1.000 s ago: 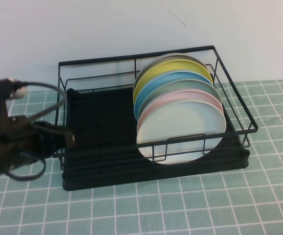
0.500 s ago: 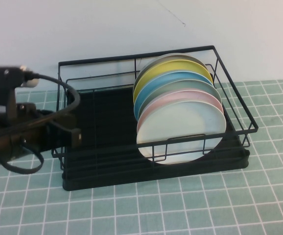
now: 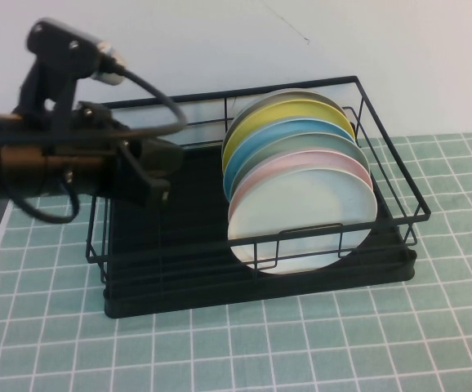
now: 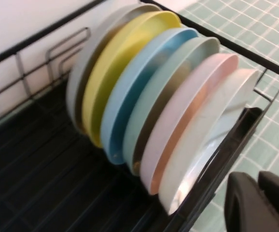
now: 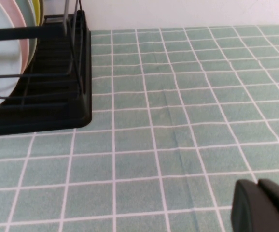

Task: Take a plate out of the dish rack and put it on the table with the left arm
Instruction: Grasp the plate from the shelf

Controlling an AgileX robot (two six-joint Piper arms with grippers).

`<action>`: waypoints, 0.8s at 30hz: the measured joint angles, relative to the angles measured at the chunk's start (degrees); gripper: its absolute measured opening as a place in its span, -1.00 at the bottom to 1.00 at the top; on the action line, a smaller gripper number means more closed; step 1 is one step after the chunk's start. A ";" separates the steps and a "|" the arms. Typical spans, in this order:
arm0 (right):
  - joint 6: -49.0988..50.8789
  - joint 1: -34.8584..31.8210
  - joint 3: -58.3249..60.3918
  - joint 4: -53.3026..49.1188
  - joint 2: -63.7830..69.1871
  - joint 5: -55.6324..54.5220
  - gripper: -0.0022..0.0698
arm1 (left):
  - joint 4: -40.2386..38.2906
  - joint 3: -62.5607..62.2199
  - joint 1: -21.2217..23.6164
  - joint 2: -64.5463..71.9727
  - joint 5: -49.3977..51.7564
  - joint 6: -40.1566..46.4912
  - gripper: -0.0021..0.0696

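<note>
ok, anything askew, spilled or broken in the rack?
Nothing stands out. The plates stand on edge in a tidy row at the right end of the dish rack, the plate frontmost. The left claw hangs above the rack's bare left half. The right claw sits low over the table.

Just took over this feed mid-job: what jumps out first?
A row of colored plates stands on edge in the right half of the black dish rack, the pale white plate frontmost. The left hand hovers over the rack's left half, holding nothing. The right hand, fingers together, sits low over the green tiled table.
</note>
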 joint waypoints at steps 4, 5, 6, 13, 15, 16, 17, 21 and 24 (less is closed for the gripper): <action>0.00 0.00 0.00 0.00 0.00 0.00 -0.95 | -4.02 -2.51 0.00 5.46 0.74 2.07 -0.51; 0.00 0.00 0.00 0.00 0.00 0.00 -0.95 | -4.66 -3.19 0.00 6.85 0.84 2.35 -0.39; 0.00 0.00 0.00 0.00 0.00 0.00 -0.95 | -4.90 -3.77 0.00 7.93 0.96 2.50 -0.30; 0.00 0.00 0.00 0.00 0.00 0.00 -0.95 | -1.22 -8.22 -4.41 15.33 0.69 5.91 0.02; 0.00 0.00 0.00 0.00 0.00 0.00 -0.95 | 2.08 -8.94 -6.87 16.70 -1.22 6.01 0.03; 0.00 0.00 0.00 0.00 0.00 0.00 -0.95 | 4.13 -9.19 -8.18 17.37 -2.55 5.60 0.03; 0.00 0.00 0.00 0.00 0.00 0.00 -0.95 | 6.21 -9.44 -9.37 17.95 -4.05 4.78 0.03; 0.00 0.00 0.00 0.00 0.00 0.00 -0.95 | 12.26 -9.47 -12.86 19.89 -8.07 1.94 0.04; 0.00 0.00 0.00 0.00 0.00 0.00 -0.95 | 14.01 -9.57 -13.54 21.10 -9.84 1.45 0.04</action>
